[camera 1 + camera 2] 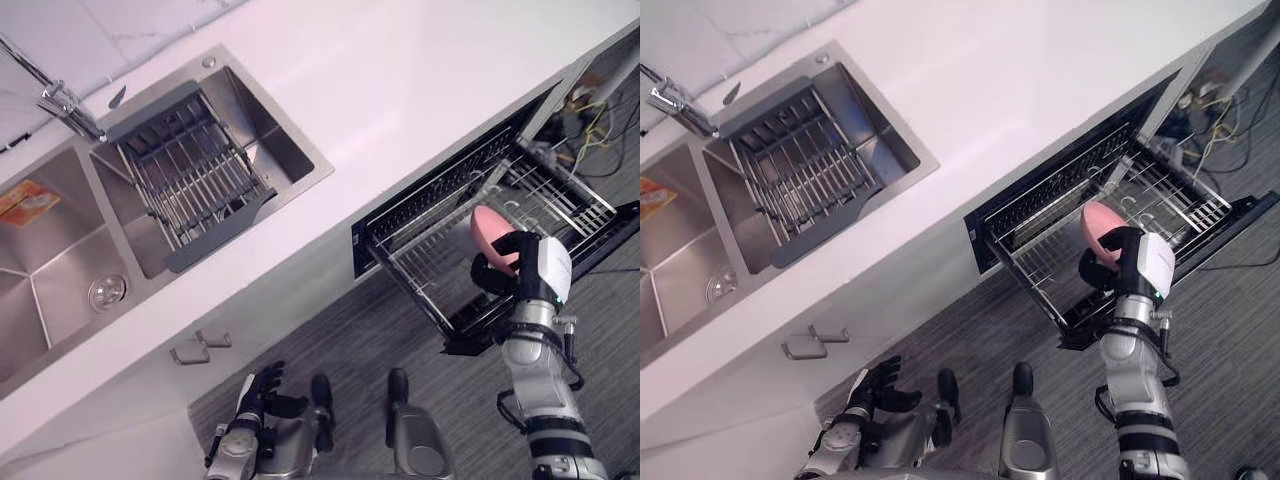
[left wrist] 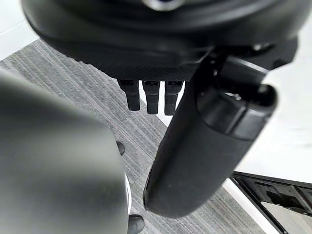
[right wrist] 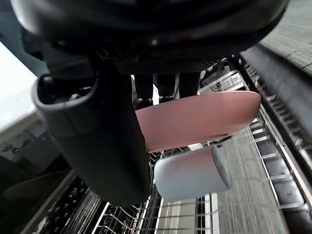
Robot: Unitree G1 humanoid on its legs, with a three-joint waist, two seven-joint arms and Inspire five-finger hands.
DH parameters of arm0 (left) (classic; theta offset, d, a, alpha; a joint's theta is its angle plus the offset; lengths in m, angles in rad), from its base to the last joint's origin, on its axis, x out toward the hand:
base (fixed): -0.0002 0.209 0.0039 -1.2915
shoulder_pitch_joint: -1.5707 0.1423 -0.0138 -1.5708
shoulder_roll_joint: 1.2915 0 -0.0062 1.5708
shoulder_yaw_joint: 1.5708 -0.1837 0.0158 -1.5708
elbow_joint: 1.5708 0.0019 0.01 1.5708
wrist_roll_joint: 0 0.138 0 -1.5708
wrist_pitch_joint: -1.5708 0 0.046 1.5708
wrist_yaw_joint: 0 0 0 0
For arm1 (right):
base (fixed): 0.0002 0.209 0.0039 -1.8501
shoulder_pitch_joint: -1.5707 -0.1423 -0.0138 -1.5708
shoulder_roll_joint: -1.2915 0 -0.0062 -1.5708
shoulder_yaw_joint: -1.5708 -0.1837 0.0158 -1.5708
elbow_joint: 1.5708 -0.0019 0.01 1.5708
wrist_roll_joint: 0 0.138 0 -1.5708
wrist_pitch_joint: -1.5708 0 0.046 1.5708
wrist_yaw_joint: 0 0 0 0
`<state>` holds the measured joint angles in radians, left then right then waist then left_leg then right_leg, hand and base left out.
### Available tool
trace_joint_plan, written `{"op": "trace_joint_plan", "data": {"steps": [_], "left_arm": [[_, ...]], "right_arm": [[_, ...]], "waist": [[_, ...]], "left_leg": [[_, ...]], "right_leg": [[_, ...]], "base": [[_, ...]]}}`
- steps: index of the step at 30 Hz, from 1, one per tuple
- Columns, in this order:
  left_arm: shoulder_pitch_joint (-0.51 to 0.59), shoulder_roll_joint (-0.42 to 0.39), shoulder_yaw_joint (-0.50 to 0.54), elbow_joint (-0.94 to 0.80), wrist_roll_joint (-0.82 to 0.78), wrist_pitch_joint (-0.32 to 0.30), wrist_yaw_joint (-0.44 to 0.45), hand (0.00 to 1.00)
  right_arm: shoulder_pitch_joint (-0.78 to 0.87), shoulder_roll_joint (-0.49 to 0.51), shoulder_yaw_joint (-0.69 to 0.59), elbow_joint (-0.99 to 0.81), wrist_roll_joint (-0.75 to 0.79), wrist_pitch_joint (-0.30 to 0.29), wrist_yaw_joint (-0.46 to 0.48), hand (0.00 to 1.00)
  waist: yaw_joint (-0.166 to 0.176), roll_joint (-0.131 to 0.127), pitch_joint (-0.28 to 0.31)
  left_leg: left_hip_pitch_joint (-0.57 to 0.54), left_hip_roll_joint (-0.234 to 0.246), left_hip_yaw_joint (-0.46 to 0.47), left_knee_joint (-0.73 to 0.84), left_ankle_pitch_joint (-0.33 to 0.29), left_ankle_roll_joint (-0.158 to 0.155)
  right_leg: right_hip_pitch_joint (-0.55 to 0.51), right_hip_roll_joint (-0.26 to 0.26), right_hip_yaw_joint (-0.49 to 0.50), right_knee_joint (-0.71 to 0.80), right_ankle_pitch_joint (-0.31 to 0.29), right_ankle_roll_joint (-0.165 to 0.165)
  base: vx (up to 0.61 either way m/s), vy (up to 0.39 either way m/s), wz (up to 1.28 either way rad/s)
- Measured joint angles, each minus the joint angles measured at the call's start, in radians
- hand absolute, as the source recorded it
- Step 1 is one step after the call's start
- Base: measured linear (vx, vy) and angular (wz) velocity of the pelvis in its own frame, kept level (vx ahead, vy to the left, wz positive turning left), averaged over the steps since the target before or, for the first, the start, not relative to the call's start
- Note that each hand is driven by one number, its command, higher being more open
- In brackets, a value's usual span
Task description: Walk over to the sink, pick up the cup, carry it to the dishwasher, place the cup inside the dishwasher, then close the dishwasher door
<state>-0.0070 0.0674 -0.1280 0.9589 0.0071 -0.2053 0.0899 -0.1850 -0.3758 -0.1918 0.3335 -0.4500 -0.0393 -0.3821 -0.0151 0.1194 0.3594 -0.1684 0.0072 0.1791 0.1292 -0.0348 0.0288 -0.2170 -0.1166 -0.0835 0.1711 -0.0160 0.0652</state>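
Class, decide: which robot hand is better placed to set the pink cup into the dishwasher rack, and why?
The right. The right robot hand is curled round the pink cup over the pulled-out dishwasher rack; the left robot hand hangs low by the cabinet, holding nothing.

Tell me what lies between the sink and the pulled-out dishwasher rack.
Only bare white countertop separates the sink from the dishwasher rack, shown in the left eye view.

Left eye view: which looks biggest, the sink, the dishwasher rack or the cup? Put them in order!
Largest to smallest:
1. sink
2. dishwasher rack, a bit smaller
3. cup, held in the right hand, by far the smallest
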Motion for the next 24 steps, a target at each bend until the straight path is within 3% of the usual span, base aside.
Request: {"op": "trace_joint_plan", "data": {"steps": [10, 19, 20, 24], "left_arm": [[-0.026, 0.004, -0.036, -0.018, -0.028, -0.016, 0.022, 0.90], [-0.035, 0.003, -0.045, -0.020, -0.047, -0.017, 0.038, 0.90], [-0.036, 0.002, -0.046, -0.020, -0.047, -0.018, 0.038, 0.90], [-0.048, -0.001, -0.047, -0.020, -0.048, -0.018, 0.038, 0.90]], "right_arm": [[-0.182, -0.058, 0.005, 0.099, 0.108, 0.005, -0.014, 0.30], [-0.279, -0.104, 0.020, 0.175, 0.182, 0.005, -0.014, 0.30], [-0.290, -0.106, 0.020, 0.180, 0.196, 0.005, -0.013, 0.90], [-0.313, -0.106, 0.023, 0.199, 0.232, 0.005, -0.012, 0.90]], "waist": [[0.003, 0.005, 0.063], [0.005, 0.008, 0.071], [0.008, 0.008, 0.071], [0.024, 0.007, 0.072]], "left_leg": [[-0.011, -0.018, 0.021, -0.058, 0.034, 0.012], [-0.037, -0.019, 0.027, -0.068, 0.041, 0.013], [-0.039, -0.019, 0.029, -0.068, 0.041, 0.013], [-0.044, -0.018, 0.034, -0.069, 0.041, 0.012]], "right_leg": [[-0.069, -0.010, 0.029, 0.039, -0.005, 0.001], [-0.107, -0.009, 0.039, 0.047, -0.005, 0.001], [-0.111, -0.008, 0.042, 0.048, -0.005, 0.001], [-0.121, -0.006, 0.050, 0.050, -0.005, 0.000]], "base": [[-0.01, 0.009, -0.05], [0.01, 0.002, -0.02], [0.01, 0.001, -0.09], [0.01, 0.000, -0.04]]}}
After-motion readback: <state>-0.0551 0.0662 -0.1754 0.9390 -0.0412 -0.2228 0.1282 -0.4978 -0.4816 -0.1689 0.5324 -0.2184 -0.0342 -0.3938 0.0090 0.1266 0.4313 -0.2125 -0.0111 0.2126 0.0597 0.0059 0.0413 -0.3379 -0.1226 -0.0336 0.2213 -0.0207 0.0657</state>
